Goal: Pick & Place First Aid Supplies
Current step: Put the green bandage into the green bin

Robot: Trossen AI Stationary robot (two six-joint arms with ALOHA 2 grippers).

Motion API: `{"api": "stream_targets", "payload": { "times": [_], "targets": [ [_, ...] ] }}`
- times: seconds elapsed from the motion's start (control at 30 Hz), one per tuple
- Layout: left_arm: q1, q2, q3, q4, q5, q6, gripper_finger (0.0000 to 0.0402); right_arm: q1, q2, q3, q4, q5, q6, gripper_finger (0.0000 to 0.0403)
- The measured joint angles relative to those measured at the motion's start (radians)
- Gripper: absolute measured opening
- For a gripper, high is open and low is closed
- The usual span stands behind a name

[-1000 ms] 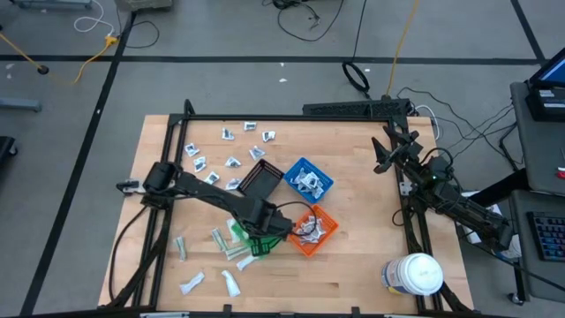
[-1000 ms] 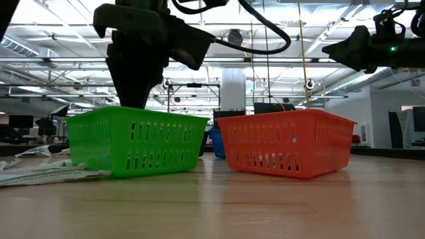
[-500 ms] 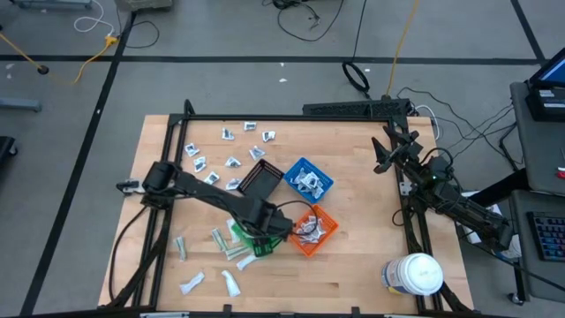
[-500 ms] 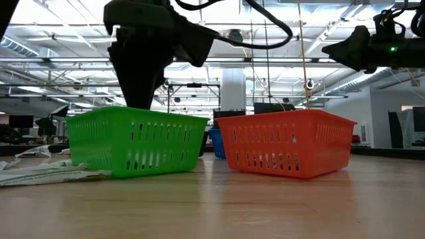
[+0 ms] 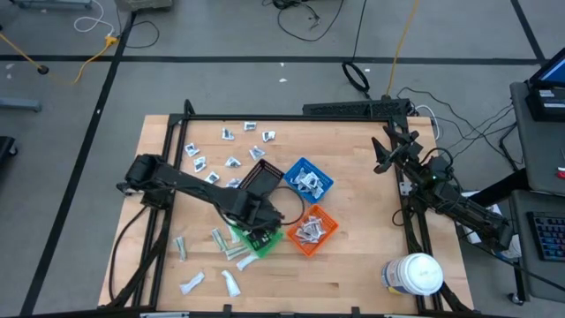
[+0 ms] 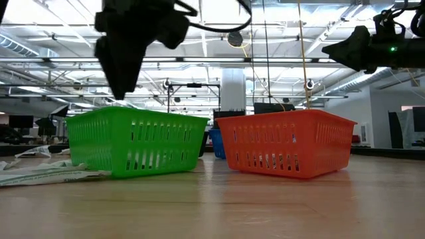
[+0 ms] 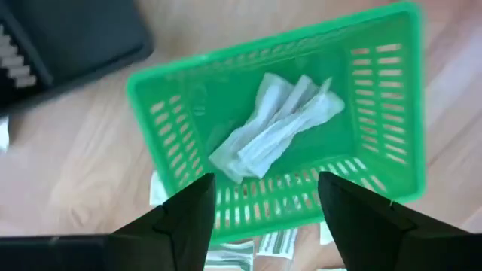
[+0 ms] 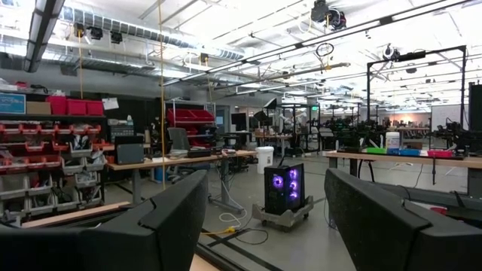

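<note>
My left gripper [image 7: 267, 222] hangs open above the green bin [image 7: 188, 143], nothing between its fingers; in the high view it is over that bin [image 5: 265, 240]. A few long white wrapped packets [image 7: 275, 128] lie on the bin's floor. More first aid supplies lie loose at the far left [image 5: 231, 147] and at the near left [image 5: 212, 258] of the table. The orange bin [image 5: 311, 228] and the blue bin [image 5: 307, 179] also hold packets. My right gripper [image 8: 267, 226] waits open, raised by the right edge [image 5: 381, 155].
A black bin [image 5: 260, 179] stands just beyond the green one. The orange bin [image 6: 285, 149] sits close beside the green bin [image 6: 136, 149]. A large white jar [image 5: 413, 274] stands at the near right corner. Bare wood lies between the bins and the right arm.
My left gripper has opened and gone up a little, still over the green bin; the arm no longer covers the orange bin.
</note>
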Motion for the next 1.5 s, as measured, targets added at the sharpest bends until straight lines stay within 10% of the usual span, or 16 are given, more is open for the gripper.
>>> {"api": "stream_targets", "payload": {
  "times": [0.9,1.5],
  "targets": [
    [-0.381,-0.36,-0.633,0.182,0.214,-0.497,0.0271,0.0,0.0,0.0,0.0,0.0,0.0,0.0263],
    [-0.593,-0.362,-0.802,0.457,0.288,-0.811,0.0271,0.0,0.0,0.0,0.0,0.0,0.0,0.0263]
  ]
}}
